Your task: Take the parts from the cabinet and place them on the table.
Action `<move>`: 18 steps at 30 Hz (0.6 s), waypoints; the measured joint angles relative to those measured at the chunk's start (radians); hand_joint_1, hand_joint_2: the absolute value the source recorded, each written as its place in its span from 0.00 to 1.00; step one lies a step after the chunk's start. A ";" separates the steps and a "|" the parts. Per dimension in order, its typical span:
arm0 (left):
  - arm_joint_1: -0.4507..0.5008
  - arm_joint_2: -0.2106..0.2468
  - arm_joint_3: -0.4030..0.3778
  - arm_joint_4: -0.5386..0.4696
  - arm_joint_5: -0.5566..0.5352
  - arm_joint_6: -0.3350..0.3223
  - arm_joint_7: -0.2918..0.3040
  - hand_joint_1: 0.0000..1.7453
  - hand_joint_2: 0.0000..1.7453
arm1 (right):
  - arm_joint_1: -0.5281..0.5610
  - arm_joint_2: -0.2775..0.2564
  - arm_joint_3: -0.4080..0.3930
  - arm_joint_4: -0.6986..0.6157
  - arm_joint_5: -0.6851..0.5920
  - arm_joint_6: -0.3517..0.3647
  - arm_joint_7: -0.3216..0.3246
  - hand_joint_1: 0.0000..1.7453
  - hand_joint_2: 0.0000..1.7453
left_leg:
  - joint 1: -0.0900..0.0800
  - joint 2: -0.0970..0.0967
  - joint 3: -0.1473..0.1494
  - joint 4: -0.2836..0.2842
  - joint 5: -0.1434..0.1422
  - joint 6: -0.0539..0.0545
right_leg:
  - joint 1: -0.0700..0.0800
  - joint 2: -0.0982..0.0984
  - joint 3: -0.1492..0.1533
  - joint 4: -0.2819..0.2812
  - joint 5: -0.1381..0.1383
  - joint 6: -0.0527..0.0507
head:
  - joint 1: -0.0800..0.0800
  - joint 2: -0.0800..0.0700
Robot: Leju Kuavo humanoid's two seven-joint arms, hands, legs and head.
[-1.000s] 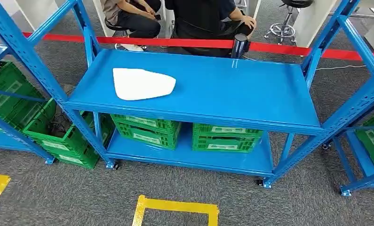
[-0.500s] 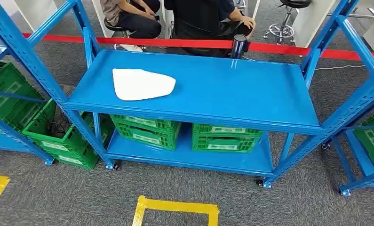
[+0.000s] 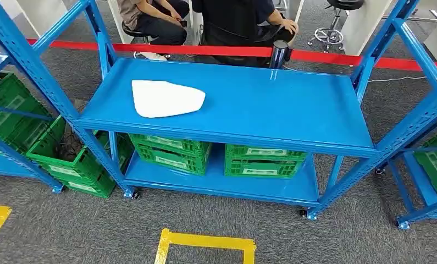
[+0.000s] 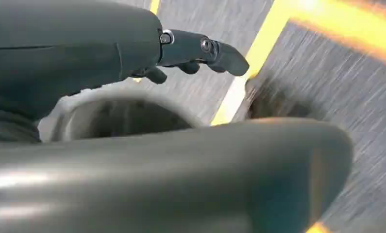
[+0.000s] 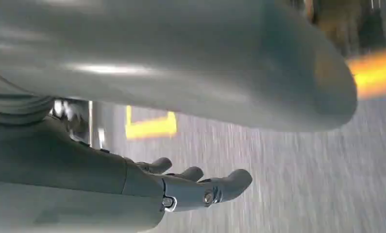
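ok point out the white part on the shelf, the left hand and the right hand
white part (image 3: 166, 98), head view, middle of its top face
left hand (image 4: 200, 51), left wrist view, a dark finger
right hand (image 5: 200, 187), right wrist view, a finger

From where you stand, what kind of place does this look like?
Probably a warehouse-style test area: blue metal shelving racks on wheels, green plastic slatted crates on the lower shelf, yellow tape squares on the grey carpet, and a red barrier tape with people seated behind it.
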 joint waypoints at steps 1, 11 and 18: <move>0.000 -0.003 0.000 0.000 0.017 0.002 0.023 0.00 1.00 | 0.003 0.006 0.000 0.000 -0.035 0.001 0.027 0.00 0.00 | 0.000 0.000 0.000 0.000 0.000 0.000 | 0.000 0.000 0.000 0.000 0.000 0.000 | 0.000 0.000; 0.017 -0.008 0.042 -0.004 0.056 0.011 0.044 0.00 0.00 | 0.048 0.056 -0.096 0.004 -0.298 0.108 0.094 0.00 0.00 | 0.000 0.000 0.000 -0.001 -0.001 0.000 | 0.000 0.000 0.000 0.000 -0.001 0.001 | 0.000 0.000; 0.056 -0.006 0.123 -0.019 -0.137 -0.039 0.037 0.00 0.00 | 0.082 0.063 -0.166 0.001 -0.181 0.124 0.044 0.00 0.00 | 0.000 0.000 0.000 -0.001 -0.001 0.000 | 0.000 0.000 0.001 0.000 -0.001 0.001 | 0.000 0.000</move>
